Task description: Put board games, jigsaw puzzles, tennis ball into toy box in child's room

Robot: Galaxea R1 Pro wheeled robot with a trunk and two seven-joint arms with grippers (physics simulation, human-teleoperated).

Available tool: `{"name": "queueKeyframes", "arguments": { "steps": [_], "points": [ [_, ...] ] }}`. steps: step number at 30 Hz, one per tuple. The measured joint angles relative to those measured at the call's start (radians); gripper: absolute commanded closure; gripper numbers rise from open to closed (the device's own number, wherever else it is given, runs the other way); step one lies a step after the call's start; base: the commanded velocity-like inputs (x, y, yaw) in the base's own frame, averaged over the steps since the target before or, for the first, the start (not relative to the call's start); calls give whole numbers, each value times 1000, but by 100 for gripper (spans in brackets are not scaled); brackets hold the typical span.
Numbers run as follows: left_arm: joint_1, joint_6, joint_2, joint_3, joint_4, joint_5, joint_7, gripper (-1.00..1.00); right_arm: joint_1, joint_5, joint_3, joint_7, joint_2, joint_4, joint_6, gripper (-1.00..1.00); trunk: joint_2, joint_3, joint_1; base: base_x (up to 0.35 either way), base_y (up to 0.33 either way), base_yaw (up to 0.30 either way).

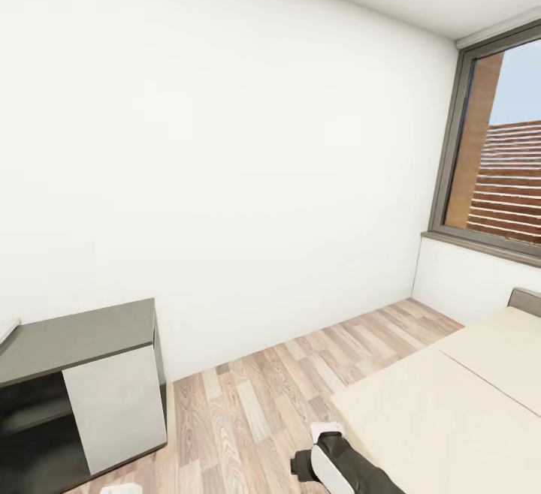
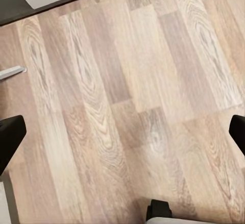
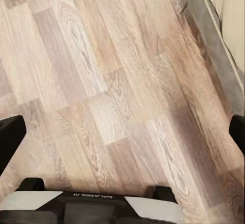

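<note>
None of the toys or the toy box show here. The bed (image 1: 451, 404), with a plain beige cover, lies at the lower right of the head view, and the part I see carries nothing. My left gripper (image 2: 122, 137) hangs open over the wood floor (image 2: 127, 81), its dark fingertips (image 2: 10, 137) far apart with nothing between them. My right gripper (image 3: 122, 134) is open too, above the floor (image 3: 102, 71) close to the bed's edge (image 3: 219, 45). Part of my right arm (image 1: 334, 460) shows at the bottom of the head view.
A dark grey cabinet (image 1: 83, 336) with a pale door and an open shelf stands against the white wall (image 1: 225, 141) at the lower left. A window (image 1: 503, 164) sits at the right above the bed. Wood floor (image 1: 255, 404) runs between cabinet and bed.
</note>
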Motion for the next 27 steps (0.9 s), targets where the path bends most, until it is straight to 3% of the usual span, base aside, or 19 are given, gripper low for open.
{"name": "queueKeyframes", "arguments": {
  "steps": [5, 11, 21, 27],
  "points": [
    [4, -26, -6, 0, 26, -1, 1, -100, 3, 2, 15, 0, 24, 81, -2, -100, 0, -8, 0, 0, 0, 0],
    [20, -59, -12, -1, 41, -2, 1, -100, 4, 3, 18, -1, 31, 147, -7, -100, 0, -18, 0, 0, 0, 0],
    [69, -66, -10, -1, 43, -4, 1, -100, 12, 3, 18, -1, 39, 289, -142, -100, 0, -32, 0, 0, 0, 0],
    [85, -67, -10, -1, 42, -2, 1, -100, 17, 4, 37, -3, 40, 356, -178, -100, 0, -32, 0, 0, 0, 0]
  ]
}}
